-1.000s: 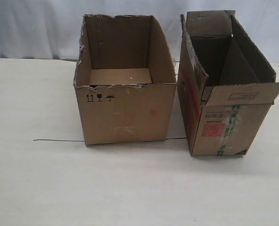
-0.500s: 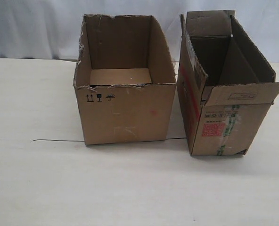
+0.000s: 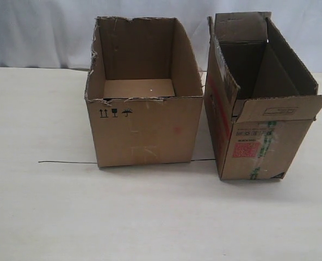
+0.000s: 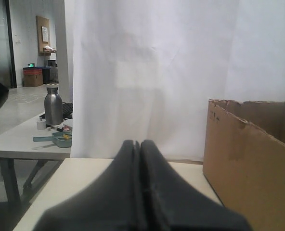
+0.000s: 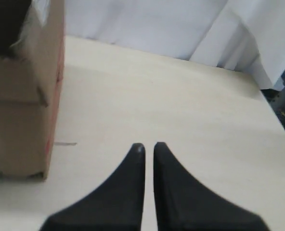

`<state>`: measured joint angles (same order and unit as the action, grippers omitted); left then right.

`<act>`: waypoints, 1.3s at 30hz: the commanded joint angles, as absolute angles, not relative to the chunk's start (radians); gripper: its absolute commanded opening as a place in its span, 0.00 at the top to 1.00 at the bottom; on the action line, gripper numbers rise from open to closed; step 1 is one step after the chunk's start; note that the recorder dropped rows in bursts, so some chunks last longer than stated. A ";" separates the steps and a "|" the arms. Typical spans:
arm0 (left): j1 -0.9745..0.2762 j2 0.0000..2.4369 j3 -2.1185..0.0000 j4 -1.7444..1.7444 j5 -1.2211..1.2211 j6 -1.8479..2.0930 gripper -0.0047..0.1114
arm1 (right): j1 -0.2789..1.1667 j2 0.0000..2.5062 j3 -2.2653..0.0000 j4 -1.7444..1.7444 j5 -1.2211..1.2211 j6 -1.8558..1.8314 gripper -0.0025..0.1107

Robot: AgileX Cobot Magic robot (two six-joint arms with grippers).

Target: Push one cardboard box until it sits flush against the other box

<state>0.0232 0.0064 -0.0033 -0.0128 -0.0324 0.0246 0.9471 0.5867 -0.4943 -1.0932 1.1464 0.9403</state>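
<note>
Exterior view, cardboard box: the cardboard box [image 3: 257,148] is a narrow, long brown corrugated carton with open top flaps, a red square label and green-printed clear tape. It stands upright toward the desk's far right corner.
Exterior view, other box: the other box [image 3: 144,130] is a wider brown corrugated carton with a ragged torn rim, no flaps and small black handling symbols. It stands upright near the middle of the far edge.
Exterior view, gap: the facing walls are near but apart. Bare pale desk [image 3: 150,217] shows between the bases, so flush contact is not yet made.
Exterior view, grippers: neither appears.
Left wrist view, left gripper: the left gripper [image 4: 137,143] has its black fingers pressed together and holds nothing.
Left wrist view, other box: its torn-rim wall [image 4: 248,163] is near the gripper, untouched.
Left wrist view, background: a steel bottle [image 4: 53,105] stands on a separate table beside the white curtain [image 4: 152,72].
Right wrist view, right gripper: the right gripper [image 5: 148,145] has its black fingers drawn to a thin slit. It holds nothing and hangs over bare desk.
Right wrist view, cardboard box: a brown wall [image 5: 24,110] with a folded flap and a red-printed edge is near the gripper, untouched.
Handling, weight: the carton is open and looks empty, so it is probably light and should slide readily on the smooth desk.
Handling, stiffness: the thin walls and loose flaps will likely flex.
Handling, contact point: no grasp is needed. Press closed fingers low on the long wall facing the right edge, at mid-length. A high push may tip this tall carton, and an off-centre push may swing it.
</note>
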 commanded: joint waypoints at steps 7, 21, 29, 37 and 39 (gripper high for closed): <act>0.016 0.003 0.000 -0.011 -0.038 0.022 0.96 | 0.942 0.579 -0.495 -0.970 1.137 0.716 0.93; 0.016 0.003 0.000 -0.011 -0.038 0.022 0.96 | 0.592 0.544 -0.495 -0.898 0.827 0.741 0.93; 0.016 0.003 0.000 -0.011 -0.038 0.022 0.96 | 0.090 0.623 -0.493 -0.627 0.410 0.692 0.93; 0.016 0.003 0.000 -0.011 -0.038 0.022 0.96 | -0.092 0.993 -0.531 -0.591 0.128 0.802 0.93; 0.016 0.003 0.000 -0.011 -0.038 0.022 0.96 | -0.140 1.081 -0.566 -0.591 0.068 0.831 0.93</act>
<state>0.0232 0.0064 -0.0033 -0.0128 -0.0324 0.0246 -0.0882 0.9865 -0.5278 -0.5913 0.1667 0.7841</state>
